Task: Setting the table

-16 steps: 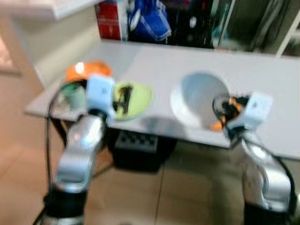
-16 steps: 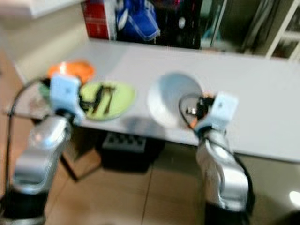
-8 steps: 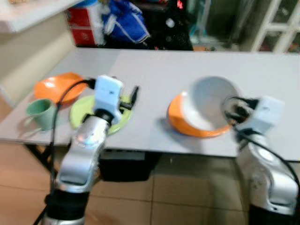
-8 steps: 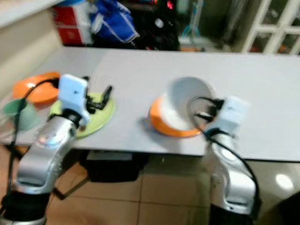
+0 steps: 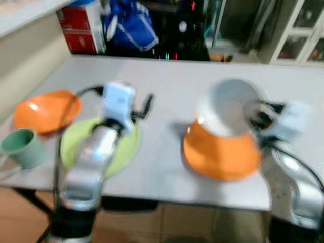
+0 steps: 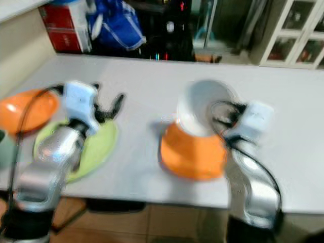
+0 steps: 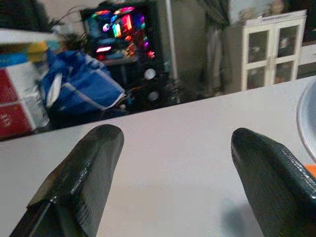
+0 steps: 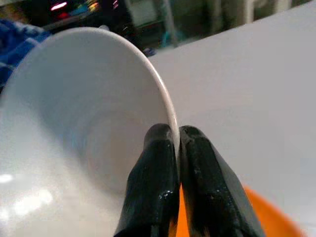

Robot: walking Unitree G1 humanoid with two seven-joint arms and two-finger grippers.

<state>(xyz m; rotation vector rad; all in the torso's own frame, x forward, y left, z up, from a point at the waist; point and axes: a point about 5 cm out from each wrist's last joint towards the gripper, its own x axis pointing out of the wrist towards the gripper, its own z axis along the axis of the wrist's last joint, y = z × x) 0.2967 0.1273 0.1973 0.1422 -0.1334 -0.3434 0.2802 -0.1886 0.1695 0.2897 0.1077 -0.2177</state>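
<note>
A: White bowl [image 8: 84, 148] is pinched by its rim in our right hand [image 8: 175, 148], one finger inside the rim, one outside. It's tilted, hanging just above the orange plate [image 5: 223, 152] near the desk's [image 5: 167, 76] front edge.

B: Touching the plate?

A: Can't tell, the head views are blurred. The lower edge of the bowl overlaps the plate's far side, so touching or nearly so.

B: Left side?

A: Our left hand [image 7: 173, 182] is open, fingers [image 7: 81, 173] wide apart and nothing between them, hovering over bare desk just past the green plate [image 5: 101, 149]. Another orange dish [image 5: 45, 109] and a green mug [image 5: 23, 147] sit at the desk's left end, close together.

B: Progress?

A: We judge it about midway. Plates, dish and mug are already on the desk. Left to do: level the bowl, set it centred on the orange plate, let go. Cutlery is already on the green plate, hidden by our left arm.

B: Risk?

A: A rim pinch on a tilted bowl could slip. We'd lower it slowly.
</note>
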